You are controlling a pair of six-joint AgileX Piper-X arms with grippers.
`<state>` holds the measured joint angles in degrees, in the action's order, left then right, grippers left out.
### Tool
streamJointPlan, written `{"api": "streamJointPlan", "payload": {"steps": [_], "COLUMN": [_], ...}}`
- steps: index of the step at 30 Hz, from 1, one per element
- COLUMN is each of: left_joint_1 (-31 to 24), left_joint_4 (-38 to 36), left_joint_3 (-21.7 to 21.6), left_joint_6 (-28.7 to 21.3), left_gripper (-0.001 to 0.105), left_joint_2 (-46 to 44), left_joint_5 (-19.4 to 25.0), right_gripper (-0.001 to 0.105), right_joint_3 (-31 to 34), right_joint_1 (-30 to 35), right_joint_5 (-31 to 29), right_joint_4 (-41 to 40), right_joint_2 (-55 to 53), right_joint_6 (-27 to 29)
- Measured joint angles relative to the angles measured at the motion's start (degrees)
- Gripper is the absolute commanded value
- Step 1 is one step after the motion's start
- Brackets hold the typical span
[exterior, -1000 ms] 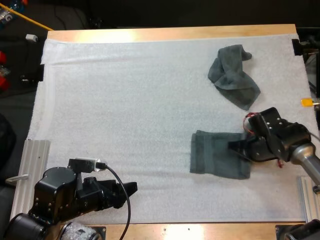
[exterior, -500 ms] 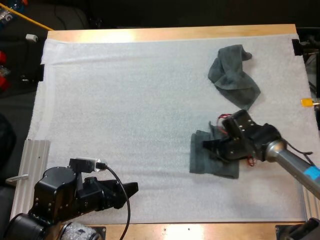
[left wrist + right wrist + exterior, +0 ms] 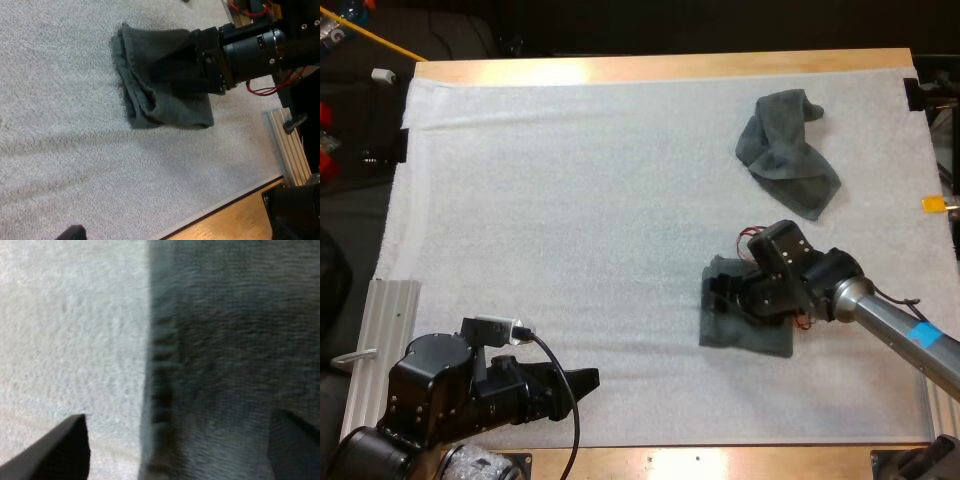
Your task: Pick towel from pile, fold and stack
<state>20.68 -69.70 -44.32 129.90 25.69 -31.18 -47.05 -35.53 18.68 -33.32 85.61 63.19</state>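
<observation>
Folded towel (image 3: pixel 740 335): lies flat on the white mat (image 3: pixel 570 220).
Right gripper (image 3: pixel 720 292): low over the folded towel's edge that faces the left gripper (image 3: pixel 582 381). Its fingers (image 3: pixel 65 447) are spread, one over mat and one over cloth, holding nothing.
Crumpled towel (image 3: pixel 785 150): well beyond the folded towel, toward the bench's (image 3: pixel 660 68) far side.
Left gripper: well apart from the folded towel; empty, but whether it is open or closed cannot be told.

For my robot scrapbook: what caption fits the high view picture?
Right pincer open over the folded towel, crumpled towel beyond.

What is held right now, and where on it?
Nothing. The right gripper is open over the folded towel, at its edge, not gripping it; the left gripper is apart from it.
</observation>
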Motion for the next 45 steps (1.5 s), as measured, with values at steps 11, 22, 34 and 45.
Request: {"api": "streamJointPlan", "payload": {"steps": [11, 22, 34, 45], "left_joint_1": [0.00, 0.00, 0.00, 0.00], "left_joint_4": [0.00, 0.00, 0.00, 0.00], "left_joint_3": [0.00, 0.00, 0.00, 0.00], "left_joint_6": [0.00, 0.00, 0.00, 0.00], "left_gripper": [0.069, 0.069, 0.069, 0.069], "left_joint_2": [0.00, 0.00, 0.00, 0.00], "left_joint_5": [0.00, 0.00, 0.00, 0.00], "right_gripper": [0.072, 0.072, 0.067, 0.067], "right_joint_3": [0.00, -0.51, -0.94, -1.02], "right_joint_1": [-7.35, -7.40, -7.40, -7.40], "right_joint_5": [-1.87, 2.47, -3.37, -14.56], "right_joint_4": [5.51, 6.24, -1.81, -18.81], "right_joint_2": [0.45, 3.06, -14.82, -37.36], "right_joint_6": [-4.24, -4.20, 3.36, 7.92]}}
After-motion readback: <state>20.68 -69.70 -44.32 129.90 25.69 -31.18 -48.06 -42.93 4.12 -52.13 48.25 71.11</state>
